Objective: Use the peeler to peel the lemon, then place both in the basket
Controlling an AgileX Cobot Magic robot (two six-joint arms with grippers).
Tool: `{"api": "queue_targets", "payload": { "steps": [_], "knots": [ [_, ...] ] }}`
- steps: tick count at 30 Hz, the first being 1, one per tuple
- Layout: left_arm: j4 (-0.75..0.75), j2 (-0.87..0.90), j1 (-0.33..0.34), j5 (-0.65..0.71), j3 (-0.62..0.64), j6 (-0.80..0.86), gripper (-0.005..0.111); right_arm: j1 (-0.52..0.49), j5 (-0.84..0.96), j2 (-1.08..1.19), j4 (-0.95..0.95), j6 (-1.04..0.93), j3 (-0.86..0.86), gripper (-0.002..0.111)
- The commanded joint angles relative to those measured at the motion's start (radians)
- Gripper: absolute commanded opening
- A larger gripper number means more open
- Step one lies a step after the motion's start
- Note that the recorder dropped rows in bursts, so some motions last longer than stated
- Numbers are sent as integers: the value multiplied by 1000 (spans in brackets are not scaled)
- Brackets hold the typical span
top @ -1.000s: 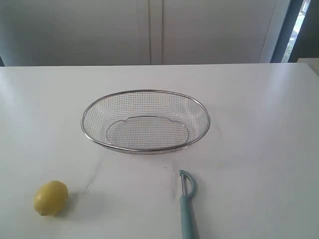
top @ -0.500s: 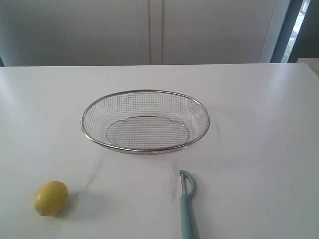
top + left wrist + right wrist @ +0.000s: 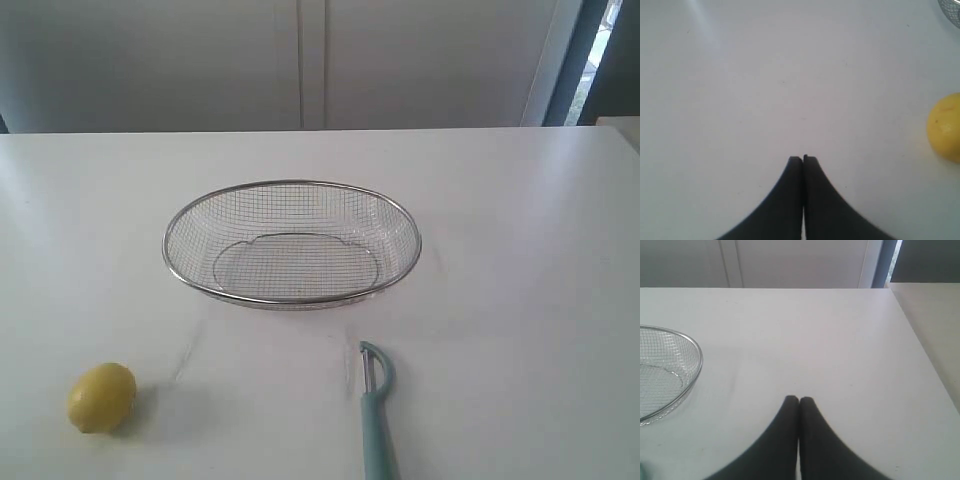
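The yellow lemon lies on the white table near the front left; the left wrist view catches part of the lemon at its edge. The teal-handled peeler lies at the front, right of centre, its metal head pointing toward the basket, which stands in the middle with nothing in it. My left gripper is shut on nothing above bare table, apart from the lemon. My right gripper is shut and holds nothing, high above the table. Neither gripper shows in the exterior view.
The white table ends at a far edge before pale cabinet doors. Its right edge shows in the right wrist view, with a second pale surface beyond it.
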Motion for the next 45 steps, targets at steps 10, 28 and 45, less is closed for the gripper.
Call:
{"api": "queue_targets", "payload": {
  "steps": [10,28,45],
  "knots": [
    [-2,-5,3,17,10,-1,0,-3,322,114,37,81,-184,0],
    [-2,-5,3,17,10,-1,0,-3,486,390,167,132,-185,0],
    [-2,-5,3,17,10,-1,0,160,532,611,168,148,-311,0]
  ]
}}
